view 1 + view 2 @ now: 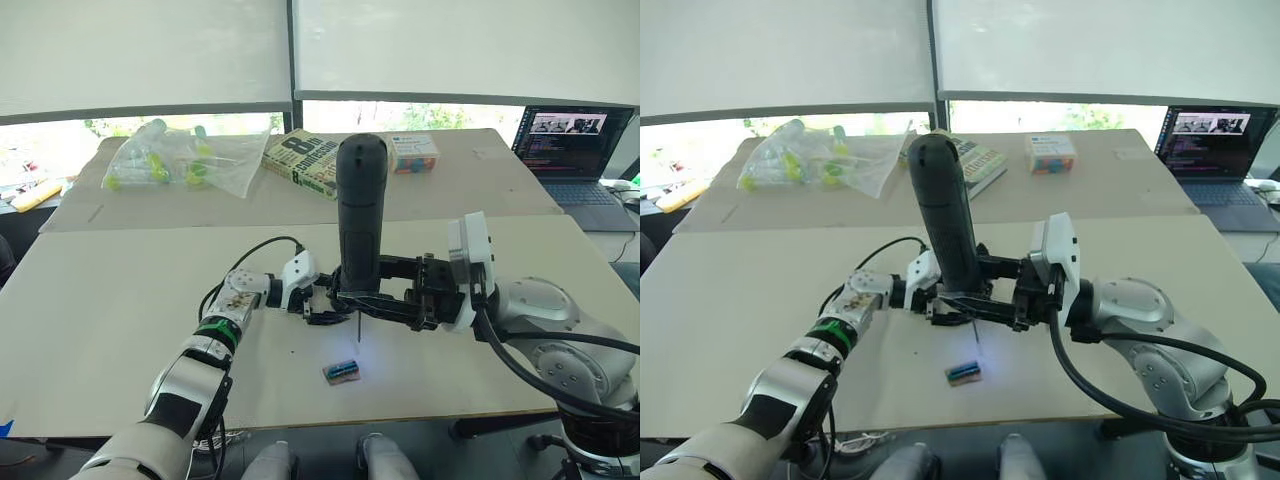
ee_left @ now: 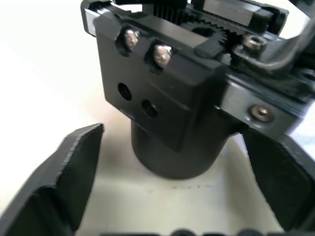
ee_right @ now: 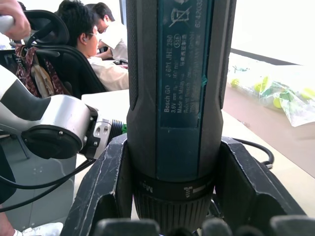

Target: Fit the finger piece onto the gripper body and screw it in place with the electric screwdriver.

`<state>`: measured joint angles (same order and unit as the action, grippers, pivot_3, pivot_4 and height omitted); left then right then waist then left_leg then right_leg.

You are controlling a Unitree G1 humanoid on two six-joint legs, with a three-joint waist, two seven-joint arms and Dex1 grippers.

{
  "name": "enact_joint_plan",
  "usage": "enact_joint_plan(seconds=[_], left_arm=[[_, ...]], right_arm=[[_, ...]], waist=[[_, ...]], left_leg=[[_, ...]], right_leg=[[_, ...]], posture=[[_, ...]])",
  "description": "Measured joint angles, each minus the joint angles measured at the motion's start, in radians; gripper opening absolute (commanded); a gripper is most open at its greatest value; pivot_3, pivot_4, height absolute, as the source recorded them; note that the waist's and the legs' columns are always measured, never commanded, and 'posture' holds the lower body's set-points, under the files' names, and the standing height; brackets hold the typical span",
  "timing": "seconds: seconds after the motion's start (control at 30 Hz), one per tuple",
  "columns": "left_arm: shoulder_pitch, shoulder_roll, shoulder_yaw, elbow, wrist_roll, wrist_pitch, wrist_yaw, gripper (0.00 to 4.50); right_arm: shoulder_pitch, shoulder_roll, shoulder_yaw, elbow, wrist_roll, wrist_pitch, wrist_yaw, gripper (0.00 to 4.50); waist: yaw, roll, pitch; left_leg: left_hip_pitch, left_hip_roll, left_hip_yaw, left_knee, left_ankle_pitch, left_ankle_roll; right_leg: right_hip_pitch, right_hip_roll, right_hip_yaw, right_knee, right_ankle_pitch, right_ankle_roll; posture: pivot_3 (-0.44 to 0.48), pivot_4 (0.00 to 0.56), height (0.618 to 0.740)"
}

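Observation:
The electric screwdriver (image 1: 360,210) stands upright over the middle of the near table, its thin bit pointing down and its light making a spot on the tabletop. My right gripper (image 1: 385,297) is shut on its lower handle; its fingers (image 3: 106,187) clamp both sides. The gripper body (image 2: 157,83), a black block with two screws and two bare holes, sits just left of the bit. My left gripper (image 1: 322,305) is open around it, one finger on each side. I cannot make out the finger piece.
A small blue-and-green block (image 1: 342,371) lies on the table just in front of the bit. On the far table are a plastic bag (image 1: 180,160), a book (image 1: 305,160) and a small box (image 1: 412,152); a laptop (image 1: 570,150) is on a separate surface to the right. Seated people (image 3: 93,39) show behind.

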<state>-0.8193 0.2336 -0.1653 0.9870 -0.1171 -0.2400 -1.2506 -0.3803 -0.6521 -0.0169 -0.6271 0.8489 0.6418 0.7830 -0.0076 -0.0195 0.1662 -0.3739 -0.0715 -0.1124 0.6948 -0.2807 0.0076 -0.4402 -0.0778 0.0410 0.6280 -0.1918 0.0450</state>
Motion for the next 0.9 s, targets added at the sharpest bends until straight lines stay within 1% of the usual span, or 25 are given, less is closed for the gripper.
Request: enact_joint_plan(seconds=[0.1, 0.23, 0.3, 0.43, 0.53, 0.63, 0.7, 0.77, 0.9], left_arm=[[0.092, 0.001, 0.021, -0.154, -0.009, 0.058, 0.047, 4.5], [0.201, -0.001, 0.021, -0.351, -0.012, 0.148, 0.096, 4.5], [0.227, -0.005, 0.016, -0.398, -0.009, 0.173, 0.123, 4.5], [0.23, -0.016, 0.012, -0.422, -0.005, 0.202, 0.173, 4.5], [0.231, -0.016, 0.011, -0.425, -0.005, 0.203, 0.184, 3.69], [0.232, -0.019, 0.01, -0.424, -0.006, 0.199, 0.188, 2.3], [0.232, -0.021, 0.006, -0.424, -0.006, 0.196, 0.187, 2.28], [0.233, -0.024, 0.004, -0.424, -0.006, 0.194, 0.186, 2.28], [0.236, -0.022, 0.006, -0.425, -0.006, 0.193, 0.189, 2.28]], right_arm=[[-0.002, 0.001, 0.002, 0.0, -0.002, 0.0, 0.0, 1.91], [-0.012, 0.013, 0.008, 0.007, -0.005, 0.0, 0.001, 1.91], [-0.027, 0.016, 0.011, 0.014, -0.01, -0.001, 0.002, 1.91], [-0.048, 0.029, 0.012, 0.031, -0.017, -0.001, 0.002, 1.91], [-0.062, 0.043, 0.027, 0.053, -0.033, 0.0, 0.0, 1.91], [-0.125, 0.067, 0.036, 0.072, -0.037, 0.013, -0.018, 1.91], [-0.164, 0.079, 0.036, 0.081, -0.018, 0.027, -0.031, 1.91], [-0.171, 0.082, 0.036, 0.085, -0.008, 0.039, -0.033, 1.91], [-0.311, 0.118, 0.044, 0.171, -0.004, 0.088, -0.072, 1.91]], waist=[[-0.004, 0.0, 0.0], [-0.004, 0.0, 0.0], [-0.003, 0.0, 0.0], [0.001, 0.0, 0.0], [0.001, 0.0, 0.0], [-0.004, 0.0, 0.0], [-0.003, 0.0, 0.0], [-0.003, 0.0, 0.0], [-0.004, 0.0, 0.0]], left_leg=[[0.0, 0.0, -0.002, 0.0, 0.0, 0.0], [0.0, 0.0, -0.007, 0.0, 0.0, 0.0], [0.0, 0.0, -0.007, 0.0, 0.0, 0.0], [0.001, 0.0, -0.007, 0.0, 0.0, 0.0], [0.001, -0.001, -0.007, 0.0, 0.0, 0.0], [0.001, 0.0, -0.007, -0.001, 0.0, 0.0], [0.001, 0.0, -0.007, -0.001, 0.0, 0.0], [0.001, 0.0, -0.007, -0.001, 0.0, 0.0], [0.001, -0.001, -0.007, -0.001, 0.0, 0.0]], right_leg=[[0.0, 0.0, 0.0, 0.0, 0.0, 0.0], [0.0, 0.0, 0.001, 0.0, 0.0, 0.0], [0.0, 0.0, 0.001, 0.0, 0.0, 0.0], [0.0, 0.0, 0.001, 0.0, 0.0, 0.0], [0.0, 0.0, 0.001, 0.0, 0.0, 0.0], [0.0, 0.0, 0.001, 0.0, 0.0, 0.0], [0.0, 0.0, 0.001, 0.0, 0.0, 0.0], [0.0, 0.0, 0.001, -0.001, 0.0, 0.0], [0.0, -0.001, 0.001, 0.0, 0.0, 0.0]], posture=[[0.0, 0.15, 0.74], [0.0, 0.15, 0.74], [0.0, 0.15, 0.74], [0.0, 0.15, 0.74], [0.0, 0.15, 0.74], [0.0, 0.15, 0.74], [0.0, 0.15, 0.74], [0.0, 0.15, 0.74], [0.0, 0.15, 0.74]])
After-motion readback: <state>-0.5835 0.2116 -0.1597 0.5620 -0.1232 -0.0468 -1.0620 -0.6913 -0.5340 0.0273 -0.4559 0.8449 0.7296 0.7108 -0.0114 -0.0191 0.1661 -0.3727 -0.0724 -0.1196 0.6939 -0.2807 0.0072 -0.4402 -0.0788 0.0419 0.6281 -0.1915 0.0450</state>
